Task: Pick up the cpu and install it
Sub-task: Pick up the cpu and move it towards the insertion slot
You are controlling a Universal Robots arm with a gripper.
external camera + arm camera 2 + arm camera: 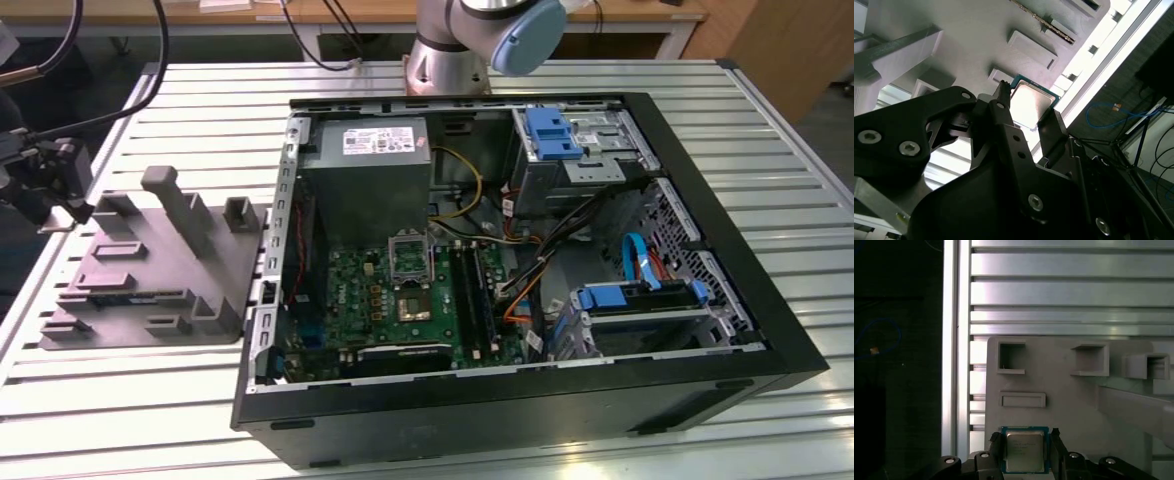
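Note:
The cpu [1024,450] is a small square chip with a pale metal top and a green rim. It sits between the two black fingers of my gripper [1025,452], which press against its opposite edges. In the second wrist view the cpu [1030,102] hangs in the gripper [1028,106] a little above the grey tray [974,40]. In the exterior view the gripper [54,195] hovers over the tray's [147,300] side at the exterior view's left, well apart from the green motherboard [360,290] and its metal-framed socket [410,270].
An open black computer case [534,400] lies on the slatted metal table [134,400], with a power supply [367,160], drive bays [574,140] and loose cables inside. The tray has upright posts [174,200] and several pockets [1011,357]. The table's edge [951,365] runs close beside the gripper.

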